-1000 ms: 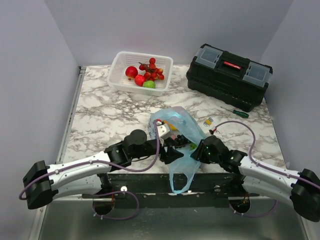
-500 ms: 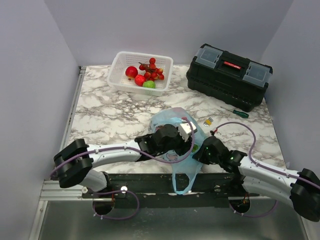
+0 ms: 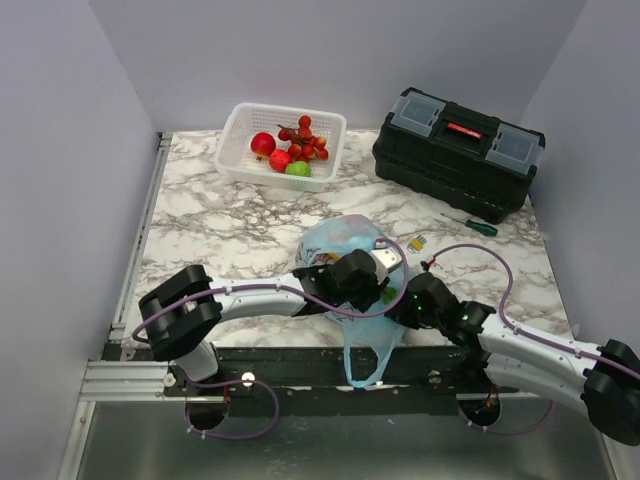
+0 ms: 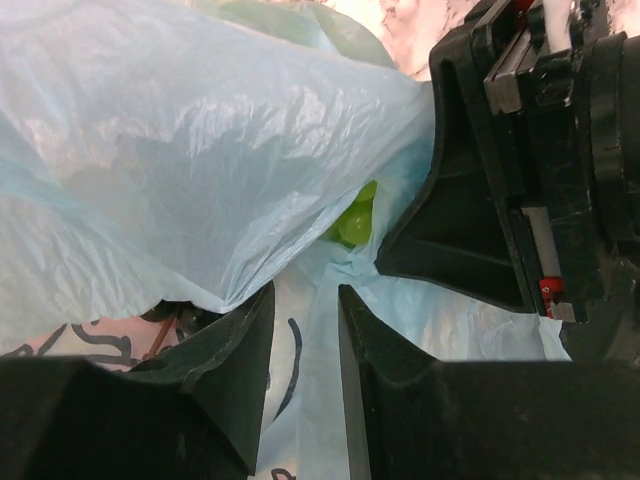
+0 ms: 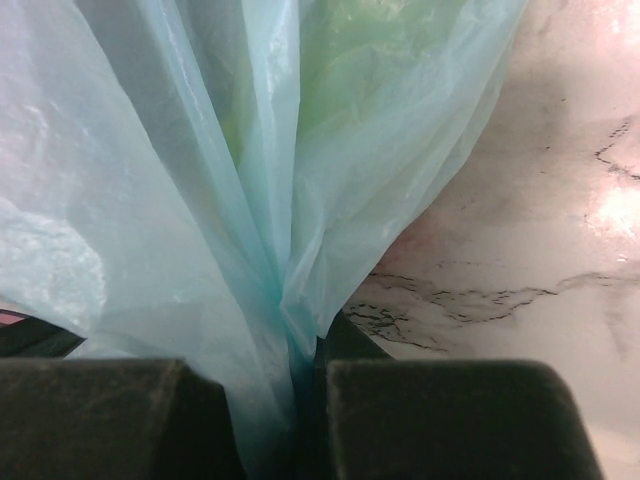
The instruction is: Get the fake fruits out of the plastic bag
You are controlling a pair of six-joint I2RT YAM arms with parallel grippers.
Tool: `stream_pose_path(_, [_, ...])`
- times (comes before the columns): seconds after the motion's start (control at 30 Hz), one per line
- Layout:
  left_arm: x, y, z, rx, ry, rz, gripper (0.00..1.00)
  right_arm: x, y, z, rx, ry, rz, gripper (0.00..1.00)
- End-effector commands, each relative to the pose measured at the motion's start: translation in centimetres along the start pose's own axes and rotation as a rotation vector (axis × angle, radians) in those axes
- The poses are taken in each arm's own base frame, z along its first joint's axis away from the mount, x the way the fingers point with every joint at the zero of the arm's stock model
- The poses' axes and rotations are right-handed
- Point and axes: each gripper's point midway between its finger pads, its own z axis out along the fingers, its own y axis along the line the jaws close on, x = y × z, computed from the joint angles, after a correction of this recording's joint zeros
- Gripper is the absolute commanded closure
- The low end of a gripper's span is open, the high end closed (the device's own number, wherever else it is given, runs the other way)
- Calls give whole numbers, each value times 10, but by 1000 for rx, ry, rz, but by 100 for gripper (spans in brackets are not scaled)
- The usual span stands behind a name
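The light-blue plastic bag [image 3: 345, 240] lies at the table's front edge, one loop handle hanging over it. My right gripper [image 3: 398, 308] is shut on a gathered fold of the bag [image 5: 200, 200], its jaws [image 5: 305, 380] pinching the film. My left gripper [image 3: 372, 290] sits on the bag beside it; its jaws [image 4: 305, 310] stand a narrow gap apart, with bag film [image 4: 200, 150] running between them. Green grapes [image 4: 355, 218] show in a gap in the bag. A red apple [image 3: 263, 144] and red berries [image 3: 305, 138] lie in the white basket [image 3: 237, 128].
A light-green round fruit [image 3: 298, 169] also lies in the basket at the back. A black toolbox [image 3: 458, 150] stands back right, with a green-handled screwdriver [image 3: 470, 225] and a small yellow-white piece [image 3: 417, 242] in front of it. The right gripper's body [image 4: 520, 180] fills the left wrist view's right side.
My left arm has come down to the bag, next to the right gripper. The right gripper has held its grip on the bag.
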Motion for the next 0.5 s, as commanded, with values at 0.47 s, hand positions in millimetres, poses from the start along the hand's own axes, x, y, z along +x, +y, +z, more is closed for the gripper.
stream_pose_path(0.47, [0, 19, 6, -130, 28, -58, 60, 4, -11, -1, 24, -2, -16, 88])
